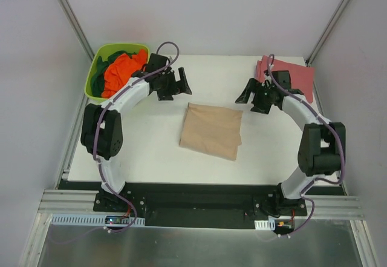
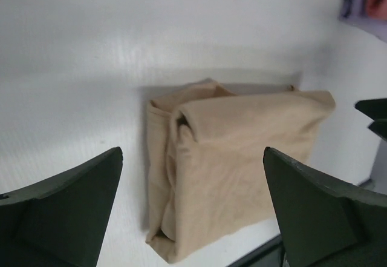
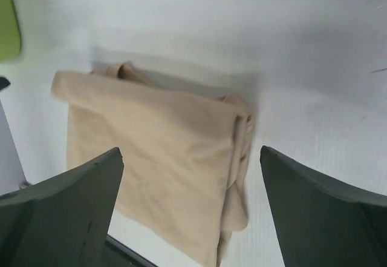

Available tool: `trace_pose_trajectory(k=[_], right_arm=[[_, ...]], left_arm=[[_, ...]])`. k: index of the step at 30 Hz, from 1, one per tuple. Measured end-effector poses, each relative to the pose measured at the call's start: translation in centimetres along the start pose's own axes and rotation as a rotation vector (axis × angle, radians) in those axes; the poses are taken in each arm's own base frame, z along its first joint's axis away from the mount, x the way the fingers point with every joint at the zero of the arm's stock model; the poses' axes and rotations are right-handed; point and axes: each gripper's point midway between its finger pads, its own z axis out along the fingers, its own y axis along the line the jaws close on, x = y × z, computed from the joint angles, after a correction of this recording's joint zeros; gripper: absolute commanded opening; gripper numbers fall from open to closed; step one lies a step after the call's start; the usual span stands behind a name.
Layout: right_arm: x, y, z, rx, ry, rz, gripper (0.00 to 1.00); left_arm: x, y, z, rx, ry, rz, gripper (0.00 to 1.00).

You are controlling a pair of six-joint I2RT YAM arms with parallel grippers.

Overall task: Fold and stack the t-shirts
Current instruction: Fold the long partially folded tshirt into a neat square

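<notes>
A tan-beige t-shirt [image 1: 211,130] lies folded into a rectangle in the middle of the white table; it also shows in the left wrist view [image 2: 233,164] and the right wrist view [image 3: 157,164]. My left gripper [image 1: 179,84] is open and empty, raised above the table to the shirt's far left. My right gripper [image 1: 248,92] is open and empty, raised to the shirt's far right. A folded dusty red t-shirt [image 1: 289,76] lies at the far right corner, with a lavender edge under it. Bright orange [image 1: 123,70] and dark green shirts fill the tub.
A lime-green plastic tub [image 1: 97,67] stands at the far left corner of the table, just behind my left arm. A black rail runs along the table's near edge [image 1: 199,188]. White walls enclose the table on three sides.
</notes>
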Motion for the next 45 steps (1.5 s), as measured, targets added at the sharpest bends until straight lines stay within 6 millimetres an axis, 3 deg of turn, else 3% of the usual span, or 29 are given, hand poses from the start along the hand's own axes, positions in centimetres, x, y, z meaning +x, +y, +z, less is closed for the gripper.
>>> trace_pose_trajectory(k=[5,7,10,15,20,23,25,31,37,42,45], right_arm=[[3.4,4.7,-3.1,-0.089,-0.007,-0.137,0.96],[4.4,5.9,-3.0,-0.132,0.017,-0.148,0.96],[5.1,6.1,-1.8,-0.152,0.057,-0.122,0.96],[5.9,4.4,1.3,-0.124,0.135,-0.049,0.97],[5.1,3.1,4.3,-0.096,0.174,0.001,0.97],[4.2,2.5,6.0,-0.085,0.181,0.02,0.97],[4.0,2.3,6.8,-0.091,0.191,0.035,0.98],[2.9,2.8,7.5,-0.109,0.185,0.04,0.98],[2.2,3.3,5.9,-0.076,0.168,-0.007,0.96],[1.7,5.6,-0.2,-0.097,0.047,-0.078,0.96],[2.6,7.8,-3.8,-0.187,-0.013,-0.111,0.96]], left_arm=[[2.5,-6.1,-2.5,0.196,0.06,0.104,0.99],[3.7,-8.0,-2.3,0.261,0.107,0.131,0.99],[5.4,-9.9,-0.9,0.338,0.188,0.15,0.99],[6.9,-7.7,2.6,0.3,0.27,0.108,0.99],[5.0,-6.1,6.2,0.271,0.265,0.068,0.99],[4.3,-4.0,8.1,0.234,0.261,0.025,0.99],[4.2,-2.7,8.7,0.218,0.274,-0.019,0.99],[3.9,-2.4,8.7,0.245,0.28,-0.058,0.99],[3.0,-3.0,6.8,0.225,0.229,-0.02,0.99],[2.6,-5.6,0.1,0.26,0.143,0.036,0.99],[5.2,-8.5,-4.0,0.326,0.118,0.107,0.99]])
